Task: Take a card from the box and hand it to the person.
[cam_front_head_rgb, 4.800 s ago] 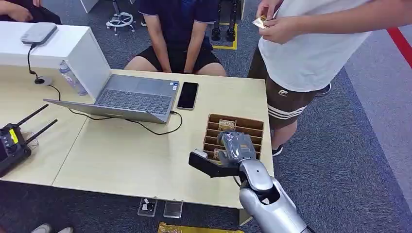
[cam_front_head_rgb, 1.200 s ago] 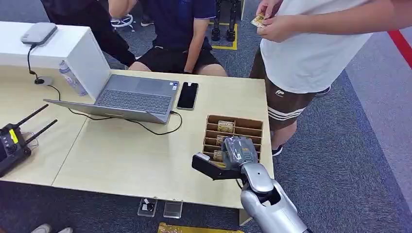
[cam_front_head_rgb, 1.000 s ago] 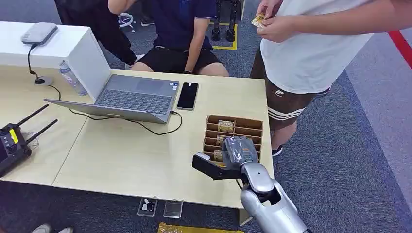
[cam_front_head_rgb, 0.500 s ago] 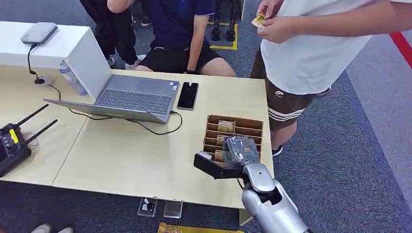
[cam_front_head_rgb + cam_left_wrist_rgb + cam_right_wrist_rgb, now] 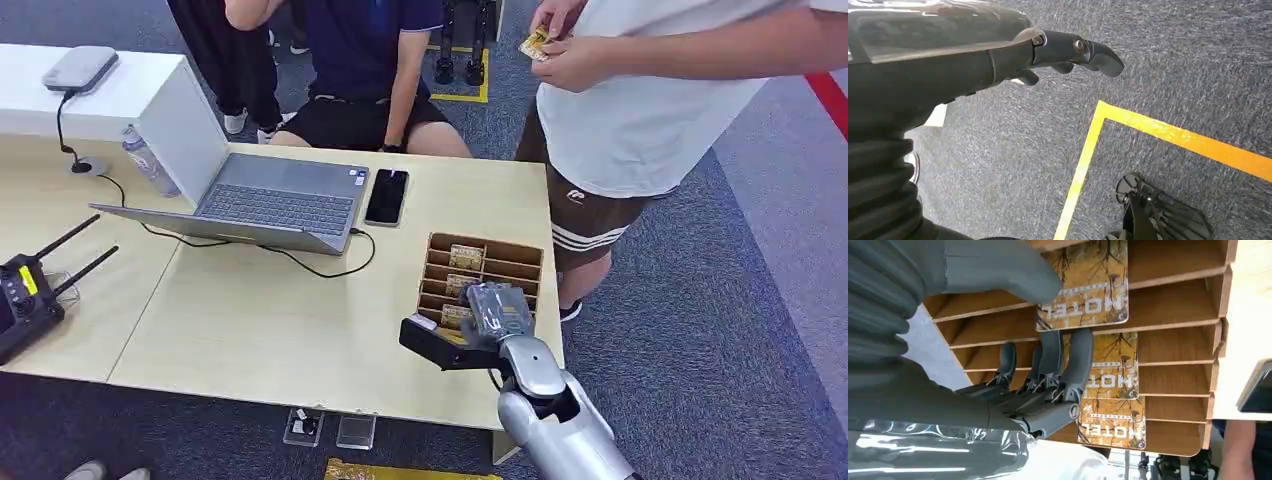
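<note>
The head view looked forward and down from high over the counter (image 5: 250, 330). The right wrist view sat close behind the right hand (image 5: 1038, 390), facing into the slotted box (image 5: 1173, 315), which the head view (image 5: 485, 272) shared. The left wrist view faced the carpeted floor (image 5: 1173, 75).

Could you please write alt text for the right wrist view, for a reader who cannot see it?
The robot's right hand reaches into a slotted wooden box, its thumb and dark fingers on either side of a gold hotel card. Two more hotel cards stand in slots beyond it.
</note>
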Controlling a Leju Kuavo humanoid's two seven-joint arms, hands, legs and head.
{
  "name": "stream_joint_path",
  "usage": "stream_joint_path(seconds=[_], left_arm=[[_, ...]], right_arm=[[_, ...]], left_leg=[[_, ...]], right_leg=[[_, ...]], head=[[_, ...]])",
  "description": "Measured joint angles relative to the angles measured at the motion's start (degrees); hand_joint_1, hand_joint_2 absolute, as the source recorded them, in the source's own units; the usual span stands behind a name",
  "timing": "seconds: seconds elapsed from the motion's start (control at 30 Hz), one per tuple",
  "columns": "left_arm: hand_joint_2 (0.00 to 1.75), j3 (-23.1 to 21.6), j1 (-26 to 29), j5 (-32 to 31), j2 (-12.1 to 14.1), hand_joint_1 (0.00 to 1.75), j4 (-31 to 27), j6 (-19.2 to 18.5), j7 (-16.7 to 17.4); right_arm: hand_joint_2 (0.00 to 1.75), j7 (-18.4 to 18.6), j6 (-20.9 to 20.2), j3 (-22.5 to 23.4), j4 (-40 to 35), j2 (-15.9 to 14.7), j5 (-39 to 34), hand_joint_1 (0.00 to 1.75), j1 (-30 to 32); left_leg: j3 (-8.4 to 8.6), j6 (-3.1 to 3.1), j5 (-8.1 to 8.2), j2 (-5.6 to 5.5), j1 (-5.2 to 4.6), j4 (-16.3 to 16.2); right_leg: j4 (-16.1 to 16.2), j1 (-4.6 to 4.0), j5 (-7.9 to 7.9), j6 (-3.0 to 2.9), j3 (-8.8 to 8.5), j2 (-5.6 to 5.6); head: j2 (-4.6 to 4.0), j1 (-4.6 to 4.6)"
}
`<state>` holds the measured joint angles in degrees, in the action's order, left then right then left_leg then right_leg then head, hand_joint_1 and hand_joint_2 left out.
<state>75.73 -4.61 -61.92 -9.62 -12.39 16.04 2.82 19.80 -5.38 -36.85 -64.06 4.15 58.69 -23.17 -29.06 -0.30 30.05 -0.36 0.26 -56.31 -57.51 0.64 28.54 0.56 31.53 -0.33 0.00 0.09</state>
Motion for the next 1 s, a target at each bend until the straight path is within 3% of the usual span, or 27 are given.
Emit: stream_joint_path(seconds=[0.53, 0.6, 0.93, 1.0], left_arm=[[1.75, 0.00, 0.00, 0.11, 0.00, 0.00, 0.00, 0.20, 0.00], [1.75, 0.00, -0.01, 0.11, 0.00, 0.00, 0.00, 0.28, 0.07], [1.75, 0.00, -0.01, 0.20, 0.00, 0.00, 0.00, 0.74, 0.15], [1.75, 0.00, 0.00, 0.22, 0.00, 0.00, 0.00, 0.79, 0.17]], right_arm=[[1.75, -0.09, -0.06, -0.02, 0.30, 0.09, -0.11, 1.24, -0.20], [1.75, -0.09, -0.09, -0.02, 0.48, 0.20, -0.13, 1.40, -0.36], [1.75, -0.53, -0.11, -0.09, 1.33, 0.42, -0.42, 1.45, -1.14], [1.75, -0.74, -0.11, -0.15, 1.53, 0.50, -0.52, 1.59, -1.19]], left_leg=[[0.00, 0.00, 0.00, 0.00, 0.00, 0.00], [0.00, 0.00, 0.00, 0.00, 0.00, 0.00], [0.01, 0.00, 0.00, 0.00, 0.00, 0.00], [0.01, 0.00, 0.00, 0.00, 0.00, 0.00]], right_leg=[[0.00, 0.00, 0.00, 0.00, 0.00, 0.00], [0.00, 0.00, 0.00, 0.00, 0.00, 0.00], [0.00, 0.00, 0.00, 0.00, -0.01, 0.00], [0.00, 0.00, 0.00, 0.00, -0.01, 0.00]], head=[[0.00, 0.00], [0.00, 0.00], [0.00, 0.00], [0.00, 0.00]])
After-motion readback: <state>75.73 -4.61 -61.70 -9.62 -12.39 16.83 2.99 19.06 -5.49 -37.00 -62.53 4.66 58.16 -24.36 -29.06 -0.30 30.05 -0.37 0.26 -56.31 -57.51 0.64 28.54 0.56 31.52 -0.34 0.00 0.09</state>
